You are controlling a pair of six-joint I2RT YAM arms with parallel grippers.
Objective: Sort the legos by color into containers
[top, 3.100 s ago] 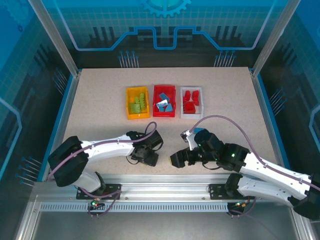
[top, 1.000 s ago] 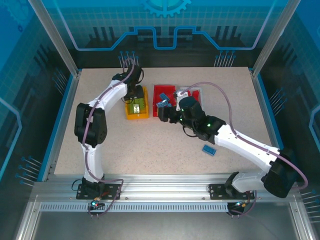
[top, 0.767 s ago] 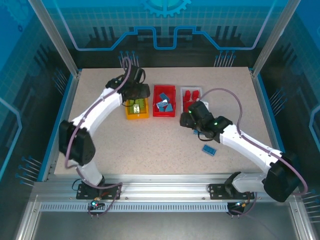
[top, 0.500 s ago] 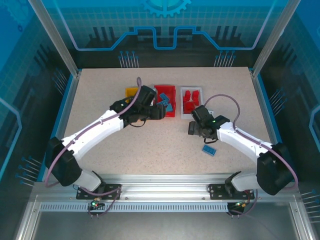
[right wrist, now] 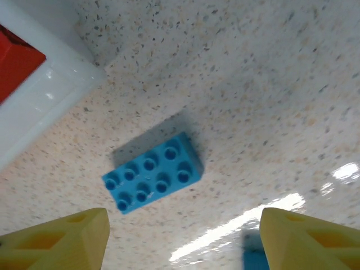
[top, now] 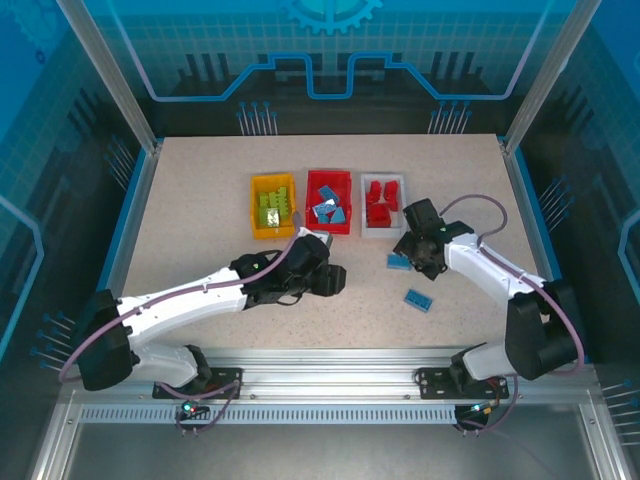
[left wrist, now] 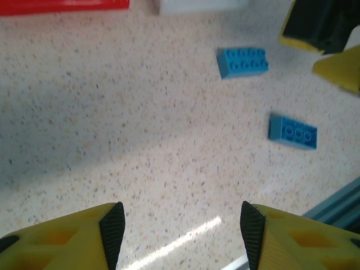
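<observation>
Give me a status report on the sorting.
Left pincer open, empty. Right pincer open over a blue brick. Second blue brick loose on table. Nothing blocking.

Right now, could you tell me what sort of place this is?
Likely a robotics lab cell: aluminium frame post, blue printed panel, robot arm on a speckled table.

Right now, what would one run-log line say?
left gripper: open, empty | right gripper: open above blue lego near white bin | second blue lego: loose on table

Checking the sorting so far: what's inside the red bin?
The red bin holds a few blue legos piled together; whatever lies under the pile is covered.
</observation>
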